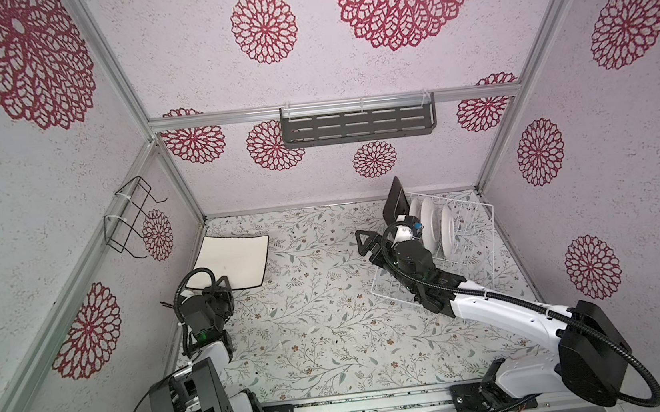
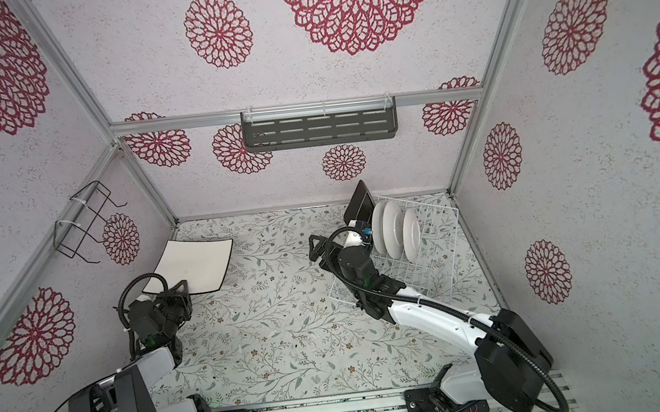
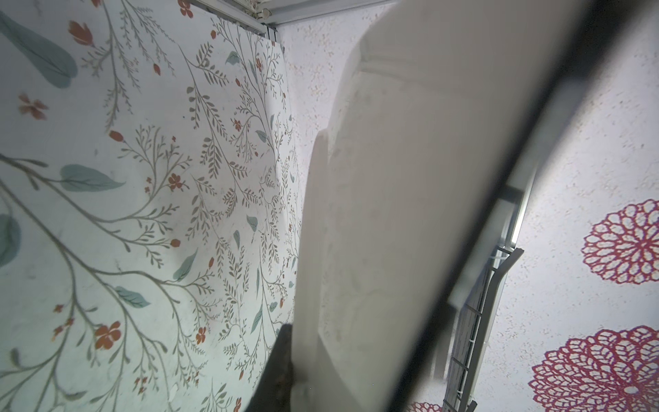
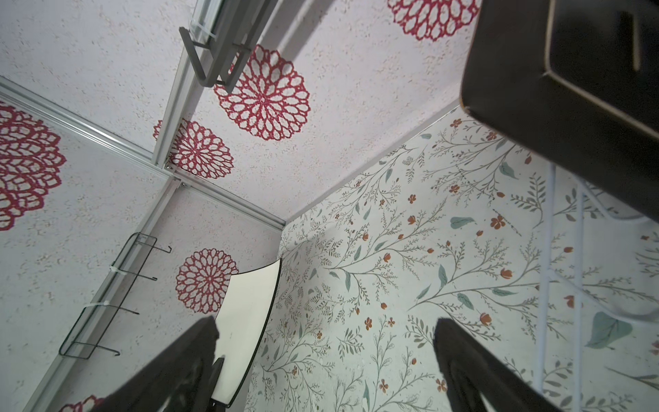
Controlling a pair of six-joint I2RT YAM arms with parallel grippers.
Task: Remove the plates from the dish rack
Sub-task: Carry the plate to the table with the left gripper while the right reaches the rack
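Left wrist view: left fingers [image 3: 281, 374] clenched on square white plate [image 3: 410, 214]; right wrist view: right fingers [image 4: 474, 367] spread, black plate [image 4: 588, 107] nearby.

white square plate [image 1: 237, 258]: tilted, left | black plate [image 1: 396, 201], round plates [image 1: 430, 221]: upright in dish rack [image 1: 472, 242]

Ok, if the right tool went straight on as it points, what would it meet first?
Probably nothing soon: the open right tool points across bare table toward the far left corner. The square white plate in the left tool sits beside that line; depth is unclear.
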